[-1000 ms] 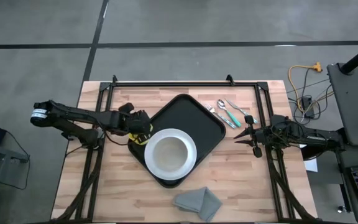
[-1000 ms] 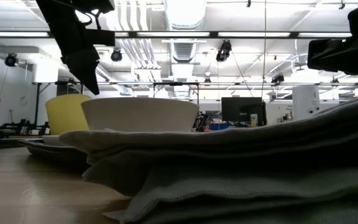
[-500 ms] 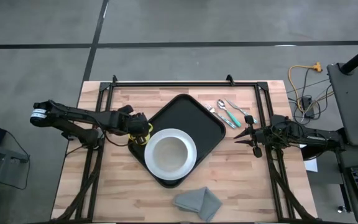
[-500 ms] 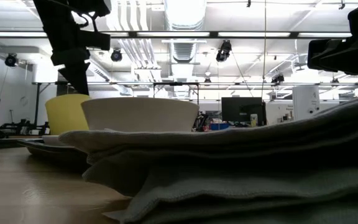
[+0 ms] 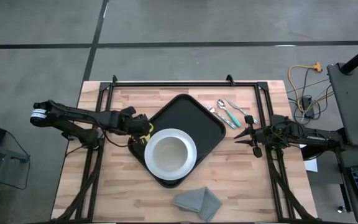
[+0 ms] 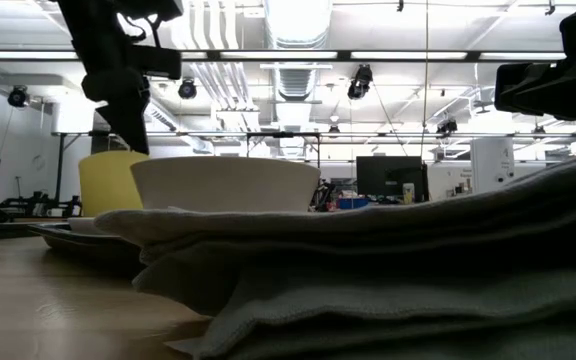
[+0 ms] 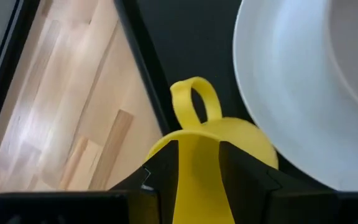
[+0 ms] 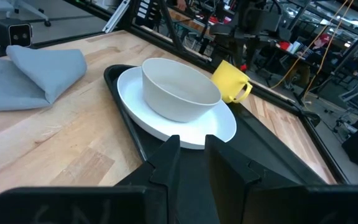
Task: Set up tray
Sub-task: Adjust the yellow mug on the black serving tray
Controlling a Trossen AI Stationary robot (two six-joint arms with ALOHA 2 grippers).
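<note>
The black tray (image 5: 194,112) lies cornerwise in the middle of the wooden table. On its near left part stands a white plate (image 5: 193,155) with a white bowl (image 5: 169,155) on it. A yellow mug (image 5: 143,132) sits at the plate's left rim, over the tray's left edge, with my left gripper (image 5: 140,128) shut on it. The right wrist view shows the mug (image 8: 227,79) tilted, its handle (image 8: 246,90) sticking out sideways. My right gripper (image 5: 252,135) waits at the table's right side. A narrow gap shows between its fingers (image 8: 192,155), with nothing in it. My left gripper pinches a strip of the mug's yellow wall (image 7: 197,180) between its two fingers, on the side away from the handle (image 7: 194,102). The fingers slant down from the table's left. The mug is tilted beside the plate (image 7: 278,93); I cannot tell whether its base touches the tray (image 7: 185,43).
Cutlery (image 5: 229,112) lies on the wood just right of the tray's far corner. A folded grey cloth (image 5: 197,200) lies at the near edge, filling the front of the low view. Black frame rails (image 5: 179,83) run along the table's far, left and right sides.
My left gripper has turned at the wrist without leaving its place, still shut on the mug; in the low view its slant has changed and the mug has shifted slightly with it.
</note>
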